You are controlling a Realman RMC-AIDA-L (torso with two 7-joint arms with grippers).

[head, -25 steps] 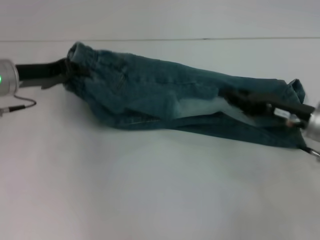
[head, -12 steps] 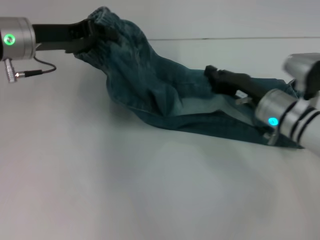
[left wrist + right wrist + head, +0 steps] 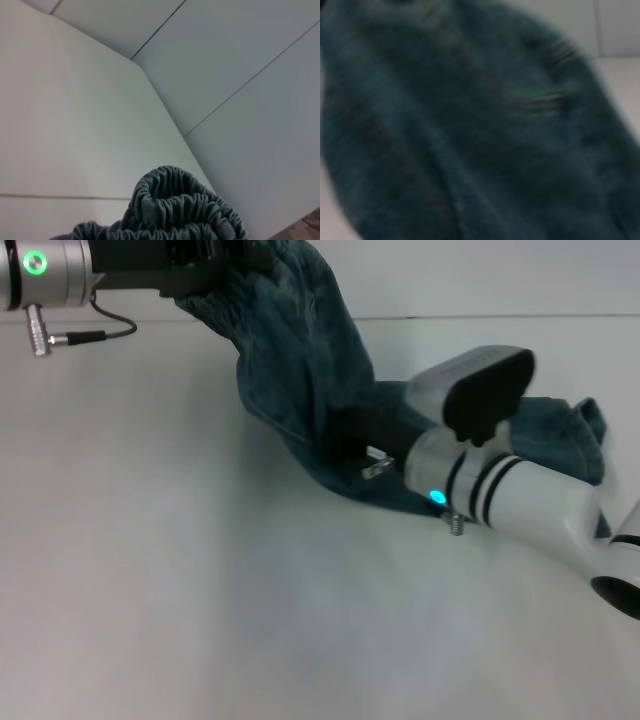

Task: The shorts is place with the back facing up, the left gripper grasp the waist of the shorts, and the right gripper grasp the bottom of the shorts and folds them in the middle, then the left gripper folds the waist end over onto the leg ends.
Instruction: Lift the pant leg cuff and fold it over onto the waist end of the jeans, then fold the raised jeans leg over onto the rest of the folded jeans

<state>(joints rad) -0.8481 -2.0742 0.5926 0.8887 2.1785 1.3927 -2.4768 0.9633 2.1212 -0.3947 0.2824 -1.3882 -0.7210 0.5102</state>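
The teal denim shorts [image 3: 300,370] are half lifted. Their waist hangs from my left gripper [image 3: 215,265], which is shut on it at the top left of the head view. The leg ends [image 3: 570,435] still lie on the white table at the right. In the left wrist view the gathered elastic waistband [image 3: 185,210] bunches up close to the camera. My right gripper [image 3: 348,435] reaches across the lying part and is shut on the cloth near the middle of the shorts. Blurred denim [image 3: 470,130] fills the right wrist view.
The white table [image 3: 200,590] stretches out in front of and to the left of the shorts. A cable and plug [image 3: 60,337] dangle from the left wrist. The right forearm [image 3: 520,500] lies over the leg part of the shorts.
My left gripper has risen and moved right, pulling the waist up off the table. My right arm has slid left along the shorts to their middle.
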